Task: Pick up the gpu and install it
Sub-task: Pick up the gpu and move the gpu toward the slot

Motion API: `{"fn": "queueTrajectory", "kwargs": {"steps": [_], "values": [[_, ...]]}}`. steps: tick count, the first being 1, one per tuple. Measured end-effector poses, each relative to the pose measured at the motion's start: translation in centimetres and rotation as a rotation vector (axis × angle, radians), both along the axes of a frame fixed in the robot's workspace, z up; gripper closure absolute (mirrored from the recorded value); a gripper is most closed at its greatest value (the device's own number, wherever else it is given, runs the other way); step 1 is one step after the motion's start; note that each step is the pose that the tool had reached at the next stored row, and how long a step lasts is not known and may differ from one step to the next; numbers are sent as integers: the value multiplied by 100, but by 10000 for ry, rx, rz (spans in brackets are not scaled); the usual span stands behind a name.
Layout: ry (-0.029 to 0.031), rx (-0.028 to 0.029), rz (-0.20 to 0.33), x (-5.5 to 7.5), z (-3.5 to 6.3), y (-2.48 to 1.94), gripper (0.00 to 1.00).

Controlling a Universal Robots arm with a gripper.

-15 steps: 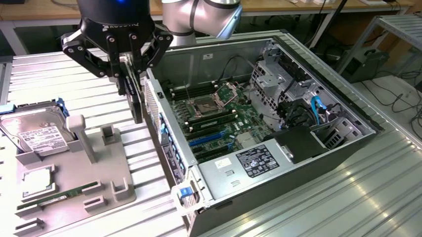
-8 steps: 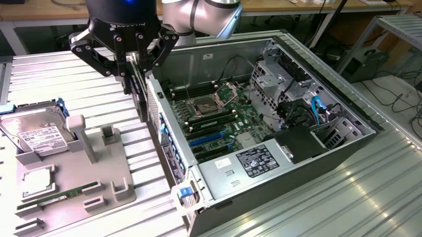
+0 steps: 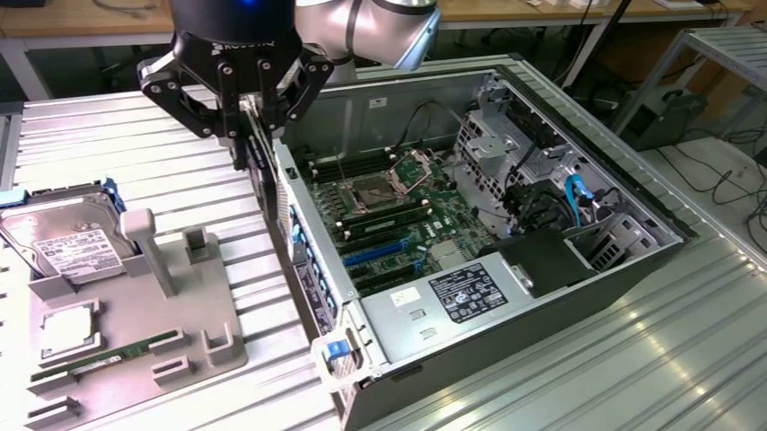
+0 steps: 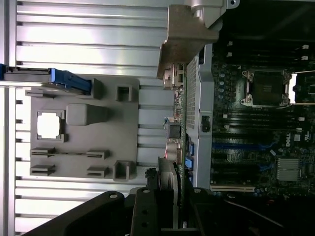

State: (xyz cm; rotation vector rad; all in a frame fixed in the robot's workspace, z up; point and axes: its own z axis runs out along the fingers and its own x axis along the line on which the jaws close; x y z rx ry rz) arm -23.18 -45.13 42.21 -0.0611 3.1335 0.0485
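Where the jaws pinch narrowly on the gpu (image 3: 255,148), the card is seen edge-on between the black fingers (image 3: 192,108), so only a thin strip of it shows in the exterior view and its fan face cannot be made out. The arm (image 3: 372,27) above is cut off by the frame.

In the wrist view the board's edge, lined with small parts, leads away from the jaws to a blurred silver bracket (image 4: 187,44) at the free end. The card is held in the air, outside the open computer case (image 3: 540,341), just beside that case's wall on the exterior view's left, and clear of the motherboard (image 3: 450,215). Its long axis runs alongside that wall, from far to near, the jaws gripping the near part and the bracket end on the far side. I cannot tell how much it tilts from level.

Inside the case lie the processor socket (image 3: 365,193) and a silver box with a dark label (image 3: 462,292). That wall stands between the card and the board.

On the exterior view's left, a grey tray (image 3: 120,305) on the ribbed metal desk (image 3: 599,359) carries a hard drive (image 3: 66,238), a square chip (image 3: 70,328) and a green memory stick (image 3: 108,361). The tray's left side is cropped.
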Motion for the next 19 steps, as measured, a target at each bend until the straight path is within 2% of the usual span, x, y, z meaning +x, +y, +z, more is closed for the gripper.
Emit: {"fn": "queueTrajectory", "kwargs": {"steps": [19], "values": [[0,0,0,206,-2,0,72]]}}
